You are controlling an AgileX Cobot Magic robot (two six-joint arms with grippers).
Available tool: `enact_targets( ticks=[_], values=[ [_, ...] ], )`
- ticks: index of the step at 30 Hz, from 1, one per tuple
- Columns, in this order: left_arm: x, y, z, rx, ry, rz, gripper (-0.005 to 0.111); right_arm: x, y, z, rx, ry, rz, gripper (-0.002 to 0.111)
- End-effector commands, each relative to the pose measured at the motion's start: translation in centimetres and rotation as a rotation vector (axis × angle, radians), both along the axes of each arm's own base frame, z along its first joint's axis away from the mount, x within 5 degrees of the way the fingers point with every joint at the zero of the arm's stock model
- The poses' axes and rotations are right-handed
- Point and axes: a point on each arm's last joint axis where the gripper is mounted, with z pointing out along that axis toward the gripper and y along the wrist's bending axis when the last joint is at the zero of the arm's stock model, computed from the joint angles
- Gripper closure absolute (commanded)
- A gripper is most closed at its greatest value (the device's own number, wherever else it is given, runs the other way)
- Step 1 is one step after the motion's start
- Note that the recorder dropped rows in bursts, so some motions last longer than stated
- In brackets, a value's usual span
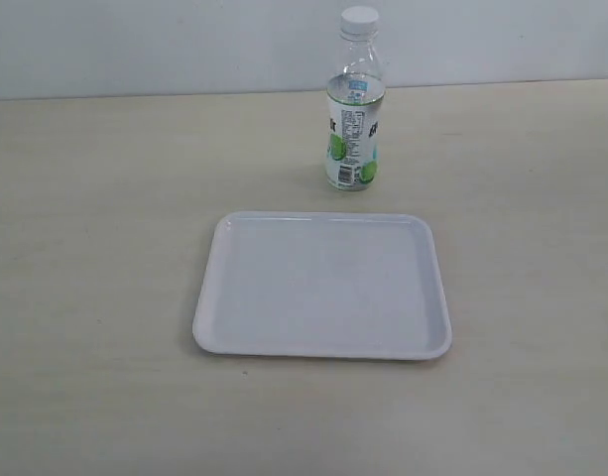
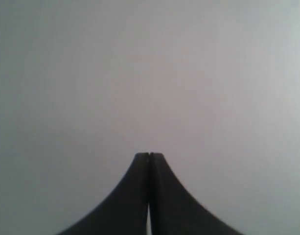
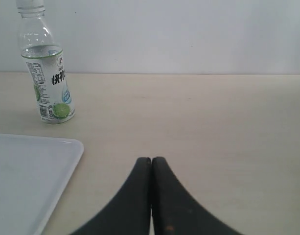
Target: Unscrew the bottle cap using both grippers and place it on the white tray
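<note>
The clear bottle (image 1: 355, 124) with the lime label stands upright on the table behind the white tray (image 1: 323, 288). Its white ribbed bottle cap (image 1: 359, 20) sits on the neck. In the right wrist view the bottle (image 3: 47, 78) stands beyond a corner of the tray (image 3: 27, 171), with the cap (image 3: 30, 5) partly cut off by the frame edge. My right gripper (image 3: 151, 159) is shut on nothing, high over the table and well apart from the bottle. My left gripper (image 2: 149, 154) is shut too, facing only a plain grey surface. Neither gripper shows in the exterior view.
The beige table (image 1: 105, 248) runs back to a pale wall (image 1: 165, 45) just behind the bottle. The tray holds nothing.
</note>
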Motion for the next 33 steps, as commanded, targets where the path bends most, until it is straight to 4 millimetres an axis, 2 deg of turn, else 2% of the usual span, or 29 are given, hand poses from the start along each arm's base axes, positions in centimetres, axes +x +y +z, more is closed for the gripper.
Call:
enact_targets(
  ticks=[1, 6, 9, 12, 15, 19, 23, 26, 30, 31, 33],
  values=[
    [8.7, -3.0, -3.2, 0.062, 0.302, -0.153, 0.107, 0.0, 0.0, 0.0, -0.001, -0.010, -0.001, 0.108],
    [17.0, -6.9, -9.3, 0.178, 0.472, -0.369, 0.107, 0.0, 0.0, 0.0, -0.001, -0.010, -0.001, 0.108],
    [20.6, -8.6, -13.5, 0.237, 0.520, -0.466, 0.107, 0.0, 0.0, 0.0, -0.001, -0.010, -0.001, 0.108],
    [23.2, -9.9, -17.9, 0.287, 0.565, -0.557, 0.107, 0.0, 0.0, 0.0, -0.001, -0.010, -0.001, 0.108],
    [24.6, -11.3, -21.5, 0.323, 0.596, -0.634, 0.107, 0.0, 0.0, 0.0, -0.001, -0.010, -0.001, 0.108],
    [26.2, -13.9, -24.7, 0.333, 0.611, -0.669, 0.102, 0.0, 0.0, 0.0, -0.001, -0.010, -0.001, 0.108],
    [27.3, -16.4, -27.2, 0.383, 0.642, -0.693, 0.077, 0.0, 0.0, 0.0, -0.001, -0.010, -0.001, 0.108],
    [27.8, -17.9, -28.0, 0.427, 0.660, -0.703, 0.048, 0.0, 0.0, 0.0, -0.001, -0.010, -0.001, 0.108],
    [27.9, -19.0, -27.9, 0.449, 0.633, -0.729, 0.006, 0.0, 0.0, 0.0, -0.001, -0.010, -0.001, 0.108],
    [28.0, -19.0, -27.8, 0.446, 0.631, -0.731, 0.001, 0.0, 0.0, 0.0, -0.001, -0.010, -0.001, 0.108],
    [28.0, -19.3, -27.8, 0.441, 0.633, -0.727, 0.002, 0.0, 0.0, 0.0, -0.001, -0.010, -0.001, 0.108]
  ],
)
